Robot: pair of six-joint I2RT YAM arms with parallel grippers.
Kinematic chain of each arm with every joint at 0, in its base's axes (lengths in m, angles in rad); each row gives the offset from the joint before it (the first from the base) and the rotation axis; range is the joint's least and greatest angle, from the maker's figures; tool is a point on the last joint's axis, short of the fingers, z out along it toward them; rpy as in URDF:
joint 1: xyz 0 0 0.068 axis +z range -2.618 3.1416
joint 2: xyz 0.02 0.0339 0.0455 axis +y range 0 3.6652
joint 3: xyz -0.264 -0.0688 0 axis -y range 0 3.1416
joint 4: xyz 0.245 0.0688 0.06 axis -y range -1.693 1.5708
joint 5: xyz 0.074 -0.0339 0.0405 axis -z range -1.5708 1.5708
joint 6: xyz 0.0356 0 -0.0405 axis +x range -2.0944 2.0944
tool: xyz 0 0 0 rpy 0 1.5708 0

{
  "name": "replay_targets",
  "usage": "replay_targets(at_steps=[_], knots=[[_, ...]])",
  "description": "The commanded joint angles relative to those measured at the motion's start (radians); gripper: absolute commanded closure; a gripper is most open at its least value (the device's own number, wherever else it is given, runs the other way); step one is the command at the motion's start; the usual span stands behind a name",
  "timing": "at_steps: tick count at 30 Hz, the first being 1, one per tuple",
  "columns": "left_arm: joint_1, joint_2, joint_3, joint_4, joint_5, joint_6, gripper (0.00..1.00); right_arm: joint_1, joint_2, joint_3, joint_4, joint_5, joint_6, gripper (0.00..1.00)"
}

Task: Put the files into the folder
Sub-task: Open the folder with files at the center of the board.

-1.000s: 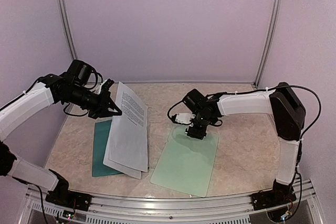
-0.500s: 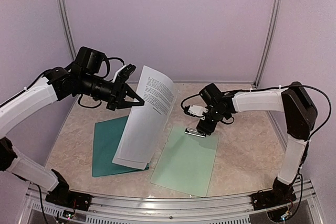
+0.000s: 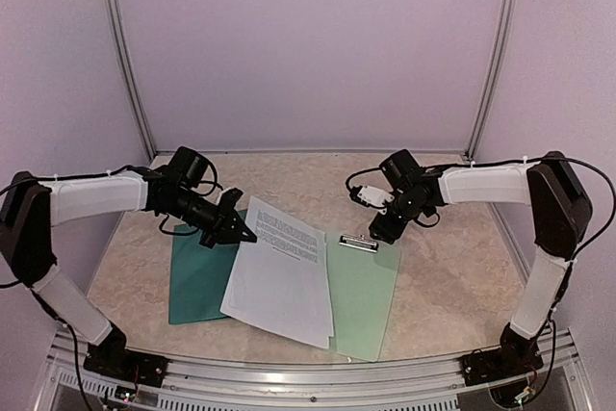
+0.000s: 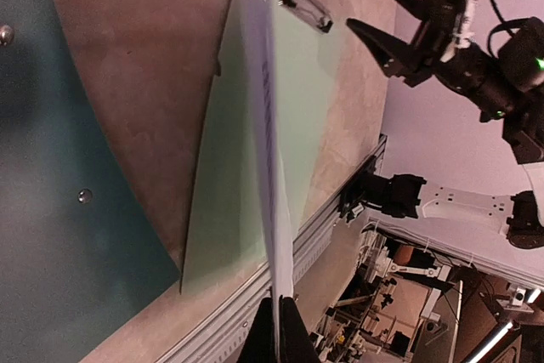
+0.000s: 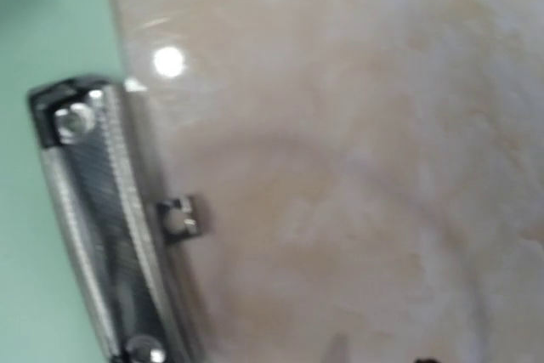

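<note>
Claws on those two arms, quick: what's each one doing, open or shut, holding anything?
Left claw: closed, pinching the paper sheets by their edge.
Right claw: open, holding nothing.

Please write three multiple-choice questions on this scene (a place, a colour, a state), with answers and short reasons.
1. The papers reach over: A) parts of the folder and the clipboard; B) only bare table; C) the back wall.
2. The folder is: A) red; B) dark teal; C) yellow.
3. The right pincer is: A) shut on a clip; B) shut on paper; C) open, empty.
Answers: 1 A, they overlap both; 2 B, seen left of the papers; 3 C, its jaws stand apart.
</note>
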Motion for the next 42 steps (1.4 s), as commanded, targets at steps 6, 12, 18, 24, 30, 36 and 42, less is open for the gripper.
replay_targets(at_steps=[6, 12, 18, 24, 30, 36, 42], knots=[[-0.067, 0.245, 0.016, -0.043, -0.058, 0.148, 1.0, 0.0, -0.021, 0.021, -0.053, -0.066, -0.005, 0.3], [-0.074, 0.229, 0.027, -0.08, -0.112, 0.165, 1.0, 0.035, 0.045, 0.085, -0.083, -0.073, -0.031, 0.24], [-0.078, 0.22, 0.033, -0.087, -0.125, 0.17, 1.0, 0.059, 0.128, 0.158, -0.122, -0.067, -0.056, 0.24], [-0.083, 0.213, 0.04, -0.093, -0.128, 0.171, 1.0, 0.064, 0.173, 0.18, -0.133, -0.081, -0.074, 0.3], [-0.087, 0.217, 0.049, -0.101, -0.134, 0.174, 1.0, 0.064, 0.2, 0.176, -0.13, -0.091, -0.083, 0.39], [-0.099, 0.227, 0.058, -0.106, -0.146, 0.177, 1.0, 0.052, 0.209, 0.176, -0.123, -0.127, -0.085, 0.53], [-0.104, 0.235, 0.063, -0.106, -0.151, 0.179, 1.0, 0.03, 0.209, 0.181, -0.124, -0.16, -0.084, 0.71]])
